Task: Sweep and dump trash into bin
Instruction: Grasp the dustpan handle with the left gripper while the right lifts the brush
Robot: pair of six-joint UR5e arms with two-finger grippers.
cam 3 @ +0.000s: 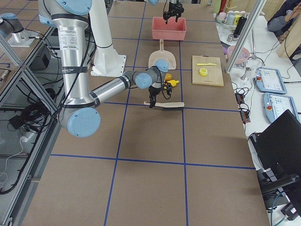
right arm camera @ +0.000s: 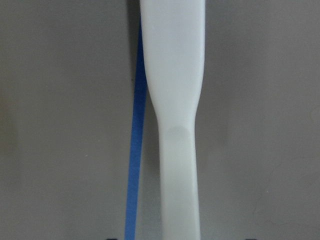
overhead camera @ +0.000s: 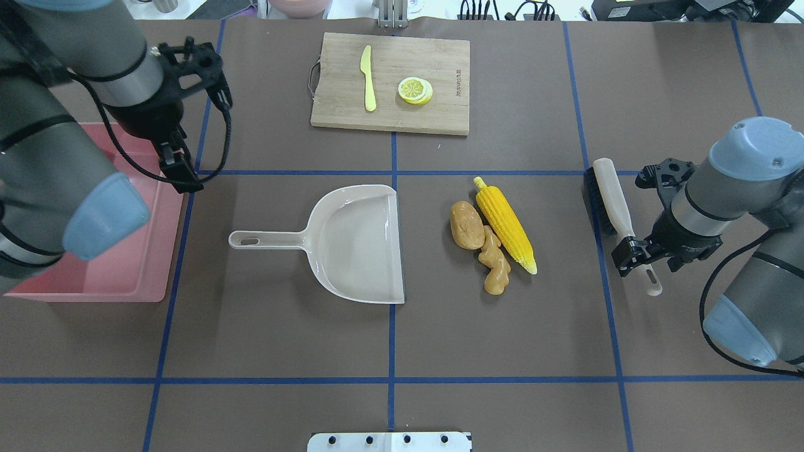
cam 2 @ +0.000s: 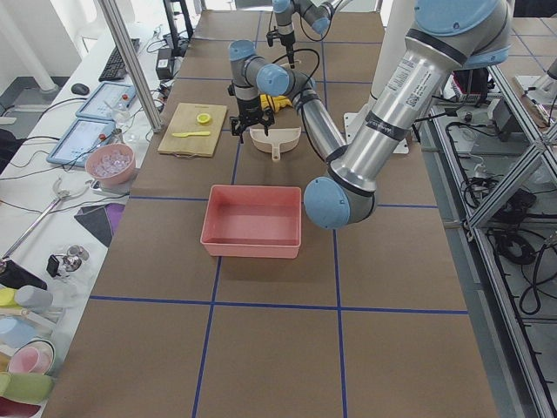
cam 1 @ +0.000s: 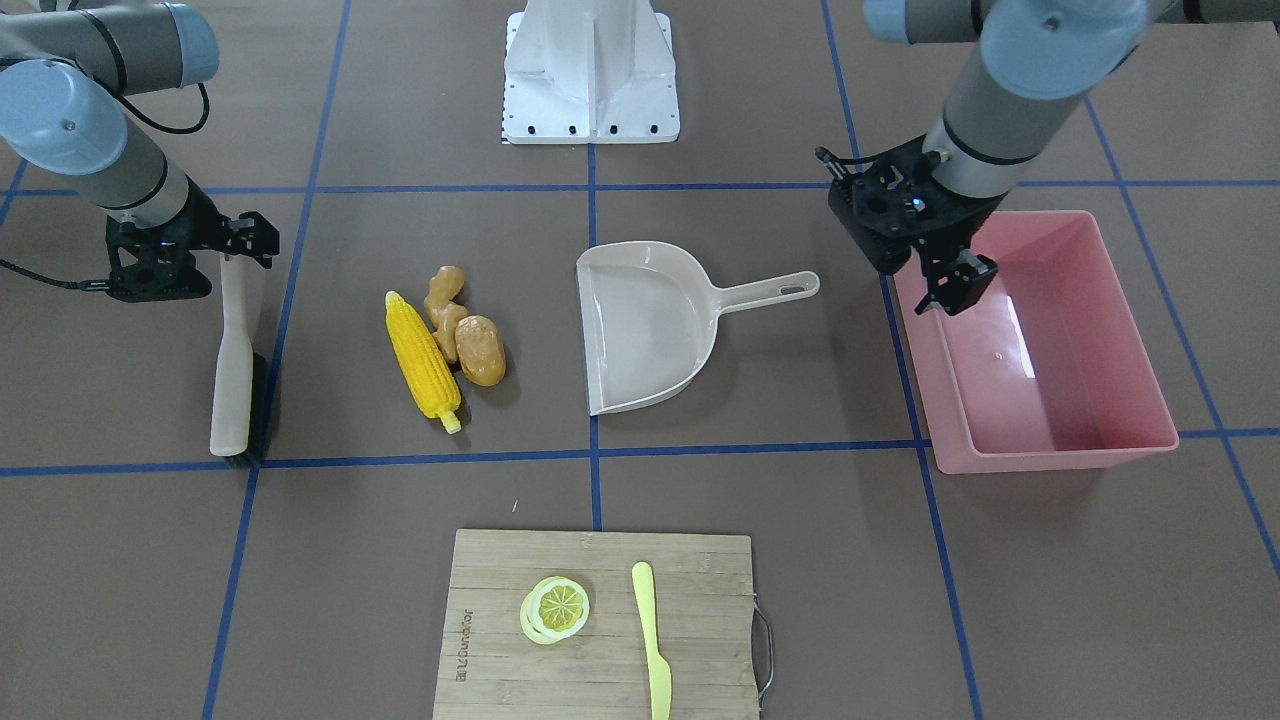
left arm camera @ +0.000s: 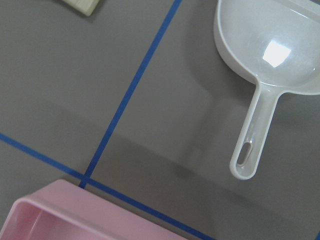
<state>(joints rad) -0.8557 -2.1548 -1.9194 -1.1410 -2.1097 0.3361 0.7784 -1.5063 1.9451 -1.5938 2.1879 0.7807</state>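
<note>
Near: brush, R hand (overhead camera: pixel 635 254) (not touching)

Bin (overhead camera: pixel 160 263) half hidden under left arm (overhead camera: pixel 56 157); cutting board (cam 1: pixel 500 600) cut off below.

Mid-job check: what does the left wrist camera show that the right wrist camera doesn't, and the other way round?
Only the left wrist view: the beige dustpan with its handle pointing down the frame, a corner of the pink bin at the bottom left, and a cutting board corner at the top. Only the right wrist view: the brush handle, running up the middle. Both: the brown table and blue tape lines.
</note>
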